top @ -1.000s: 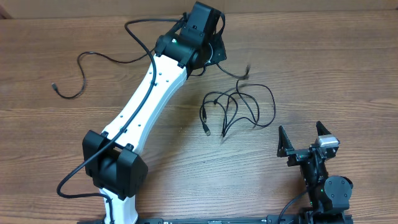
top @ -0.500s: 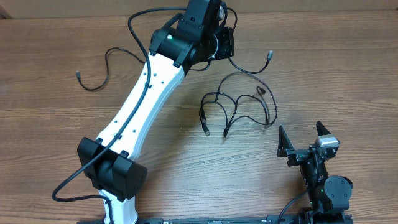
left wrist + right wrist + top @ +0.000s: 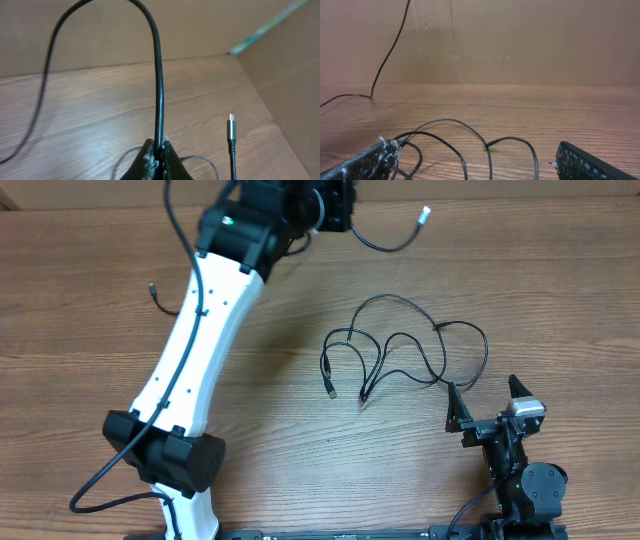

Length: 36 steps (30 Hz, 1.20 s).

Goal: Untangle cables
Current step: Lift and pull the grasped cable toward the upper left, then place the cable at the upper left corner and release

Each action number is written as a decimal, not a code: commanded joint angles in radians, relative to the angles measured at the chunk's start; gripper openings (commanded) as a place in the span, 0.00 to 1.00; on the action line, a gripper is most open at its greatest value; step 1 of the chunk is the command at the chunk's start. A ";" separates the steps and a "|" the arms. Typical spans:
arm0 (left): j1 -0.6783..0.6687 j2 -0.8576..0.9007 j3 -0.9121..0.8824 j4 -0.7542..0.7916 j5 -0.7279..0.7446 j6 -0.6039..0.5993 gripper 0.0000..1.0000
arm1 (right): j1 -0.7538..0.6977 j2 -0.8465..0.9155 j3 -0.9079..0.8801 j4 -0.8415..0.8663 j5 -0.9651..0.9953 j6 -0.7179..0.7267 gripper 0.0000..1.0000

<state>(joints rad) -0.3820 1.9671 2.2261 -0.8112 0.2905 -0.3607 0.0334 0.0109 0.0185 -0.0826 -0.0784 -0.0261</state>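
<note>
The left arm [image 3: 195, 330] reaches to the far edge of the table [image 3: 560, 280]. There the left gripper [image 3: 338, 205] has its jaws pressed together on one cable [image 3: 159, 90]. In the left wrist view this cord rises straight from the pinch, then arcs over to the left in front of the plain brown back wall [image 3: 100, 30]. Seen from overhead, its long axis runs roughly left to right along the far edge. One silver-tipped plug [image 3: 425, 213] lies right of the gripper and points toward the wall, and the other end [image 3: 152, 286] lies left of the arm.

The remaining cables [image 3: 437, 330] lie in loose overlapping loops at centre right, well apart from the held cord. Two of their plug ends [image 3: 330, 388] point toward the near edge. The rightmost loop reaches the left finger of the right gripper [image 3: 482, 385]; whether it touches cannot be told. That gripper sits at the near right with its jaws spread wide and holds nothing. Bare wood lies open to the right of the loops and at the table's near middle.
</note>
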 commanded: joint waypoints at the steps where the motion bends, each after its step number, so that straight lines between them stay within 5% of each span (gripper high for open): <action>1: 0.077 -0.034 0.030 -0.050 0.012 0.044 0.04 | 0.005 -0.008 -0.010 0.003 -0.002 -0.002 1.00; 10: 0.322 -0.026 0.030 -0.162 -0.093 -0.084 0.04 | 0.005 -0.008 -0.010 0.003 -0.002 -0.002 1.00; 20: 0.642 -0.027 0.031 0.307 0.043 -0.179 0.04 | 0.005 -0.008 -0.010 0.003 -0.002 -0.002 1.00; 25: 0.700 -0.005 0.028 0.150 -0.153 -0.161 0.04 | 0.005 -0.008 -0.010 0.003 -0.002 -0.002 1.00; 29: 0.712 0.058 0.028 0.046 -0.163 -0.035 0.04 | 0.005 -0.008 -0.010 0.003 -0.002 -0.002 1.00; 36: 0.732 0.200 0.028 -0.071 -0.176 -0.032 0.04 | 0.005 -0.008 -0.010 0.003 -0.002 -0.002 1.00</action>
<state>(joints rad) 0.3359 2.0926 2.2444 -0.8597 0.1429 -0.4297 0.0334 0.0109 0.0185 -0.0826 -0.0788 -0.0261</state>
